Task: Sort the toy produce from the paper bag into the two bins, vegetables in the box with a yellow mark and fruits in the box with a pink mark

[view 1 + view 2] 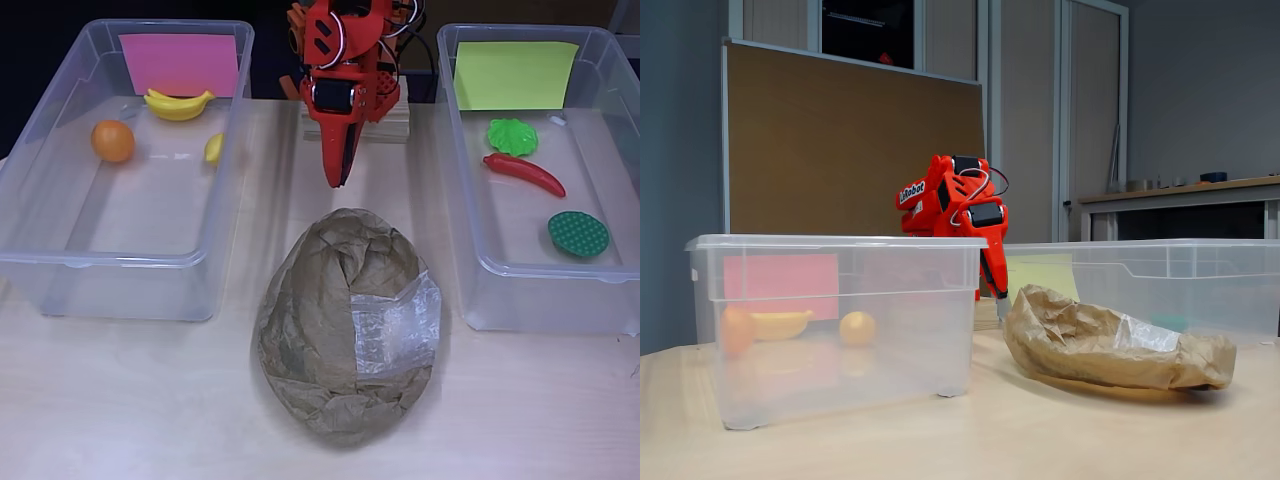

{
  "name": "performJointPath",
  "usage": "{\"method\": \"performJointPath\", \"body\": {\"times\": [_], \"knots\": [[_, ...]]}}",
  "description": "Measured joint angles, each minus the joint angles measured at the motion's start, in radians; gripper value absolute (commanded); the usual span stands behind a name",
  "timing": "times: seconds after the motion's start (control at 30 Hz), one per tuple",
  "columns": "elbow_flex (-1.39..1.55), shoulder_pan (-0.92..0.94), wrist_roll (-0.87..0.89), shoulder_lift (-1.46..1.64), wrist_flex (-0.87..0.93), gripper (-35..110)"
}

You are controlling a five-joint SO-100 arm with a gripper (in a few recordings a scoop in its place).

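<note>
Lying crumpled, brown paper bag (pixel 345 330), apparently closed

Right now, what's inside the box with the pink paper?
The pink-marked box holds a banana, an orange and a small yellow fruit. Nothing covers them; the paper bag hides its own contents.

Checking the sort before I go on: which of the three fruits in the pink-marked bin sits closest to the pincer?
The small yellow fruit, by the bin's right wall in the overhead view; the banana and orange lie farther left of the pincer.
</note>
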Motion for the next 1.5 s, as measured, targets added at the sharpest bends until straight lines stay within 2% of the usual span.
{"method": "performJointPath", "body": {"times": [1.5], "knots": [[0.000,0.000,0.000,0.000,0.000,0]]}}
